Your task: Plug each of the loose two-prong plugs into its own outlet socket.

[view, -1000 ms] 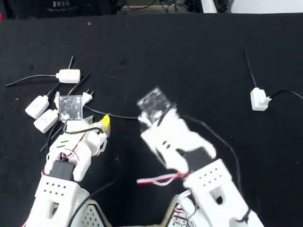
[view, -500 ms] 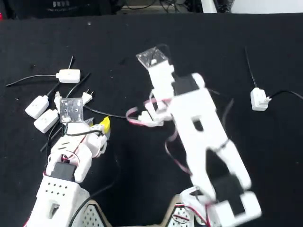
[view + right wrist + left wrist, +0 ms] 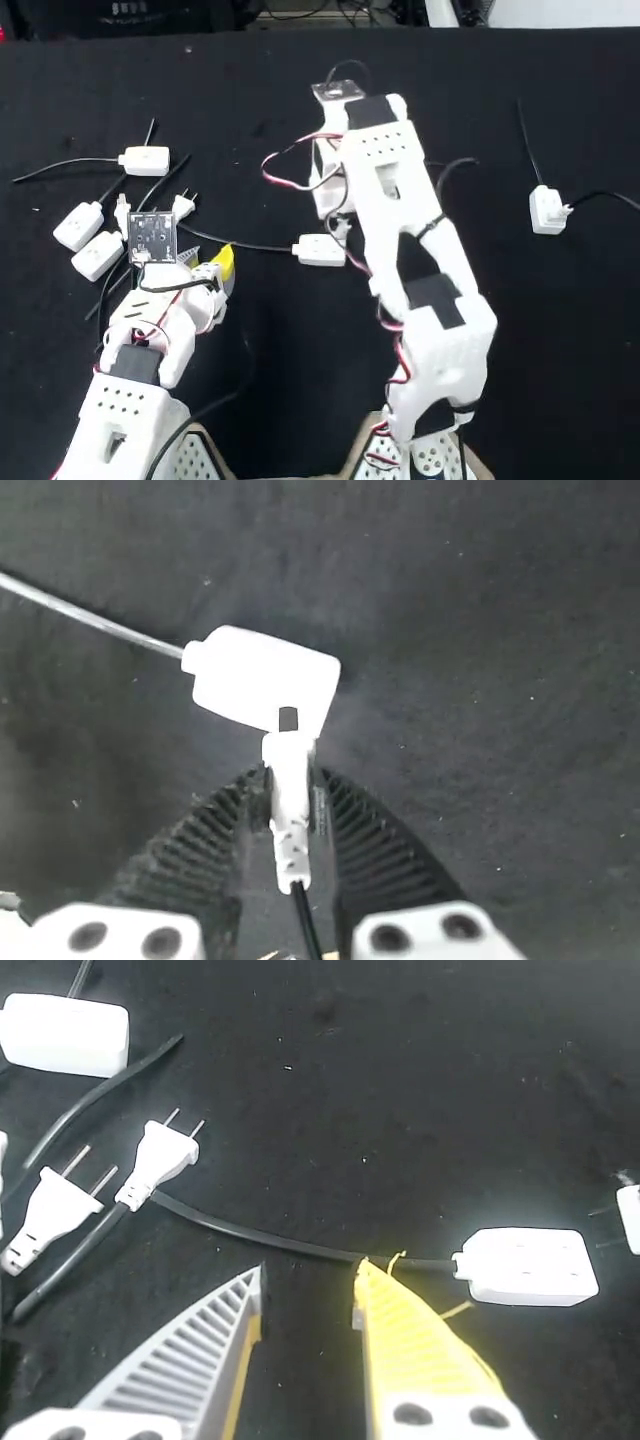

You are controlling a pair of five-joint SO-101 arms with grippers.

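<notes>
Your right gripper (image 3: 290, 778) pinches the plug (image 3: 287, 825). The plug's long side points straight at the white socket (image 3: 255, 680) just ahead (they don't touch yet). Your left gripper (image 3: 310, 1268) sits partly open.

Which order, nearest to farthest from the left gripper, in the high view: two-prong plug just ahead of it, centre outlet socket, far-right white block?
1. The two-prong plug, just beyond the left gripper, on the table's left side.
2. The centre outlet socket, off to that gripper's right, mid-table.
3. The white block, on its cord by the table's far right edge.
</notes>
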